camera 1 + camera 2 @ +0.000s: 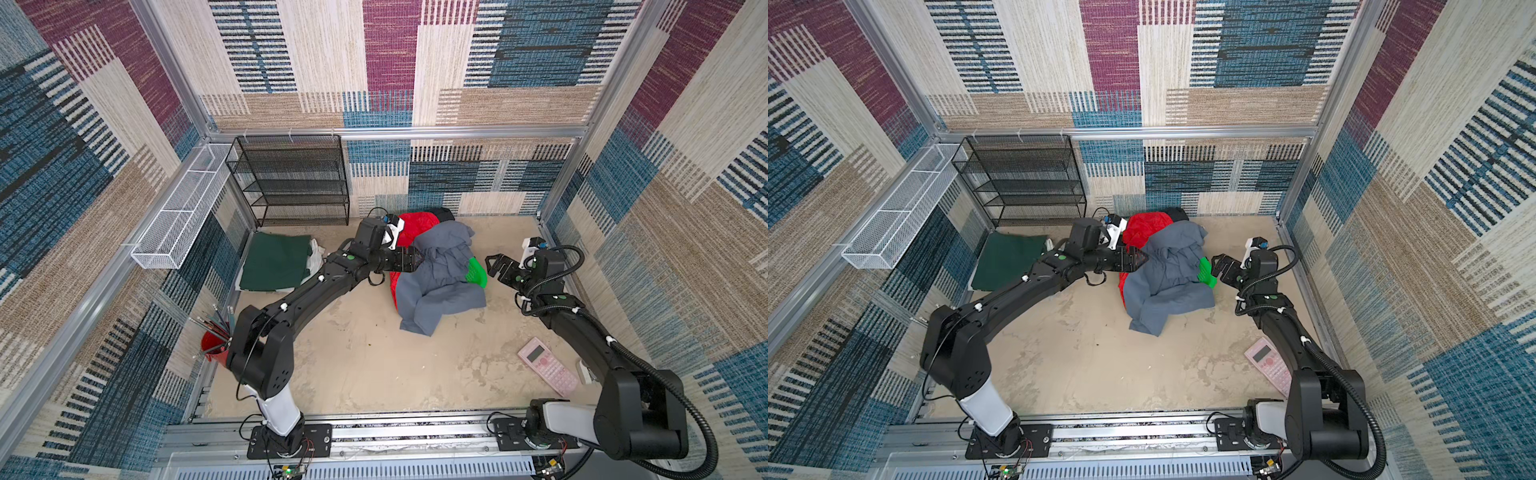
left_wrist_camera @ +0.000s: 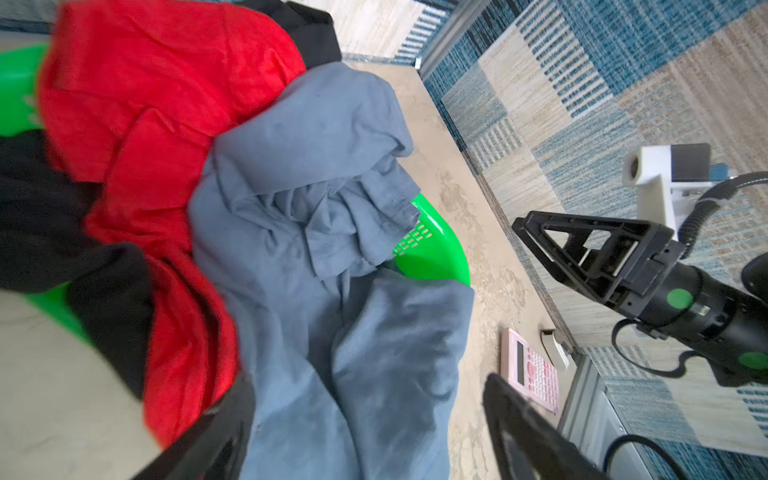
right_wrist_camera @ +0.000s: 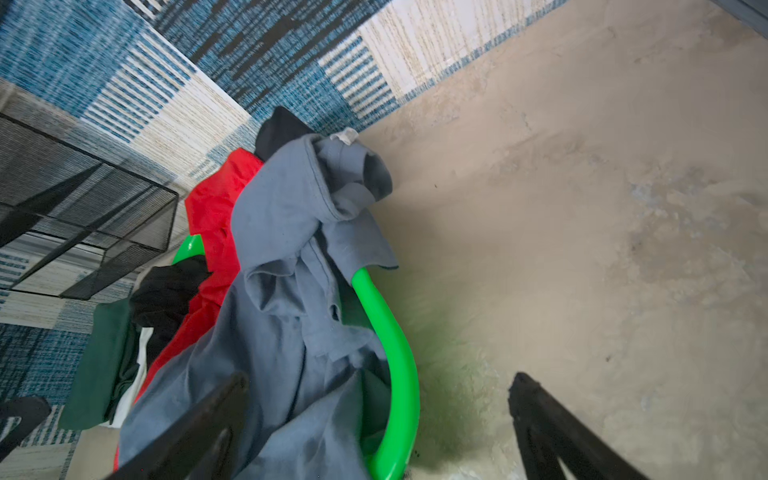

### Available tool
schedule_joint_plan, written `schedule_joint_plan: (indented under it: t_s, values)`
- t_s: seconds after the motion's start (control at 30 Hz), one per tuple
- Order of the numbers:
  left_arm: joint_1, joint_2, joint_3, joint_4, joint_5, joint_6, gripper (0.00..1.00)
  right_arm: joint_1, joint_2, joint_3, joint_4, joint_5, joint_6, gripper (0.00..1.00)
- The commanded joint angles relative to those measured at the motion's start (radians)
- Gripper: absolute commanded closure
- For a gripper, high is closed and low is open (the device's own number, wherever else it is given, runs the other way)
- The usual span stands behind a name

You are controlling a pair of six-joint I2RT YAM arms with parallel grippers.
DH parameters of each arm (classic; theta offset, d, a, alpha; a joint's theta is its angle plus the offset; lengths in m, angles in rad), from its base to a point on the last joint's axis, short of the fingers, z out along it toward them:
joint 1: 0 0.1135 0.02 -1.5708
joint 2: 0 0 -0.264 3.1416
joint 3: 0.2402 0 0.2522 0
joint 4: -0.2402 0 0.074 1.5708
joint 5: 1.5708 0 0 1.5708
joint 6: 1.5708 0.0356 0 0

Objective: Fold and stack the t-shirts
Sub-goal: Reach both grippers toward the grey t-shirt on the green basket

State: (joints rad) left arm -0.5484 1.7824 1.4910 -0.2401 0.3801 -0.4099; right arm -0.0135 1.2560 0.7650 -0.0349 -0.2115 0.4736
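Slate grey cloth tops the heap: the grey t-shirt (image 1: 440, 282) drapes over the green basket (image 1: 477, 272) near the back of the table (image 1: 374, 365) and spills forward onto it. The red t-shirt (image 1: 413, 228) and black t-shirt (image 1: 445, 214) are bunched beneath. Your left gripper (image 1: 417, 259) sits at the grey shirt's edge, its fingers (image 2: 523, 428) spread with grey cloth lying between them. Your right gripper (image 1: 496, 266) hangs wide apart and empty just beside the basket. Over on the left, the dark green t-shirt (image 1: 274, 262) lies flat, with the white t-shirt (image 1: 316, 255) peeking out beside it.
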Motion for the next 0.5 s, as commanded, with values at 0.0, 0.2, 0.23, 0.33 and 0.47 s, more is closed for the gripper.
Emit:
schedule_joint_plan:
  t_s: [0.0,0.2,0.23,0.33,0.47]
  values:
    - [-0.009,0.105,0.147,-0.24,0.045,0.07,0.24,0.0,-0.021,-0.002,-0.072,0.098,0.003,0.01]
    - [-0.039,0.229,0.279,-0.446,-0.145,0.097,0.25,-0.002,-0.084,-0.029,-0.145,0.142,-0.018,0.01]
    - [-0.043,0.227,0.27,-0.445,-0.169,0.094,0.26,-0.001,-0.096,-0.038,-0.144,0.144,-0.021,0.02]
    - [-0.053,0.212,0.23,-0.417,-0.226,0.08,0.26,-0.001,-0.12,-0.061,-0.142,0.147,-0.023,0.02]
    - [-0.062,0.197,0.208,-0.417,-0.269,0.075,0.3,-0.001,-0.112,-0.064,-0.146,0.132,-0.021,0.02]
